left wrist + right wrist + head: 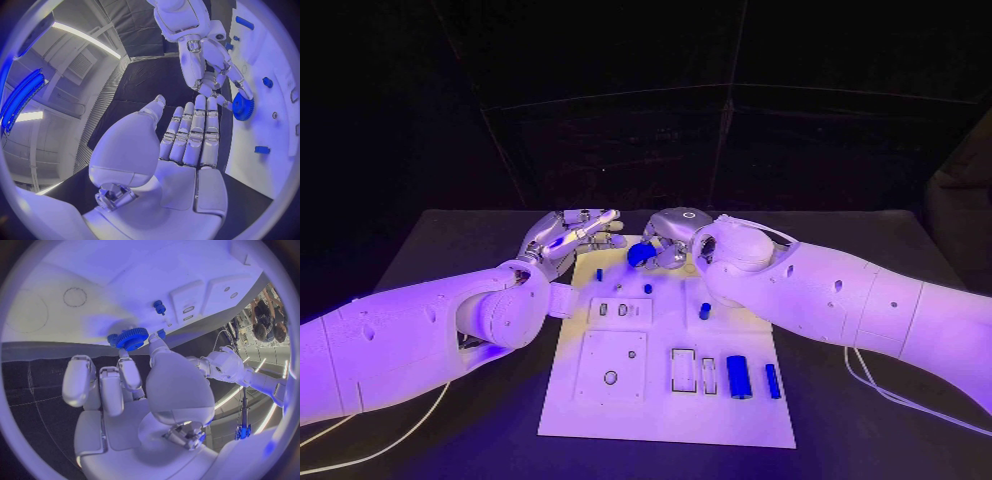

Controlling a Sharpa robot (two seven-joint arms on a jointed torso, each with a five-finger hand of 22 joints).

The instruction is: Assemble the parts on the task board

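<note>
My right hand (678,238) pinches a blue gear (132,338) at the task board's (668,415) twelve o'clock edge; my left hand (571,235) flat, empty; no readable writing.

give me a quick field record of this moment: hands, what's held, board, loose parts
right hand: pinches a blue gear at the far end of the task board
left hand: fingers straight and together, holds nothing, beside the right hand
task board: white plate, mid-table, with rectangular recesses
loose parts: two blue cylinders lying near the board's near right corner; small blue pegs standing further up
table: black
</note>
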